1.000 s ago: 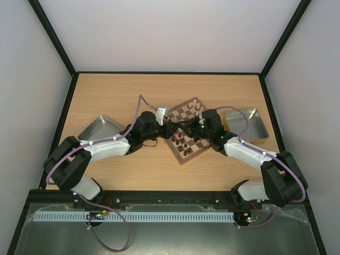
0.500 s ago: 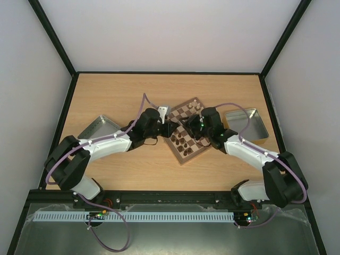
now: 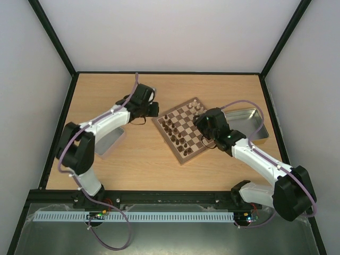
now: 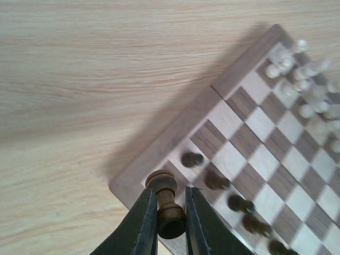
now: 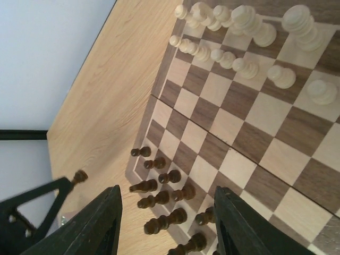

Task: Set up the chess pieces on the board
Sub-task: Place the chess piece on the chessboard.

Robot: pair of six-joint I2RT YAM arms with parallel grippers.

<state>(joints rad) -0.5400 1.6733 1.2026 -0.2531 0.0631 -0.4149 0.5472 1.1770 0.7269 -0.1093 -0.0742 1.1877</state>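
Since the earlier frames, the left arm has drawn back from the board's left edge toward the far left of the table, and the right claw's jaws have spread apart.

Top view: the left claw (image 3: 153,109) sits just off the far-left side of the board (image 3: 186,130), up and to the right of the grey tin (image 3: 109,142). Its load is too small to resolve here. The right claw (image 3: 201,125) hangs over the board's right side, near the gold-rimmed tin (image 3: 249,125).

Left wrist view: the left claw (image 4: 171,197) is clamped on a dark brown piece (image 4: 162,183). It pinches the upper part, and the base points out past the fingertips, probably for a secure carry. The piece hangs over the board's corner rim, just beside a row of dark pawns (image 4: 217,182).

Right wrist view: the right claw (image 5: 167,191) stands wide and holds nothing, directly above the dark pieces (image 5: 159,197). Cream pieces (image 5: 239,32) line the opposite side. The spread jaws suggest a release just completed.
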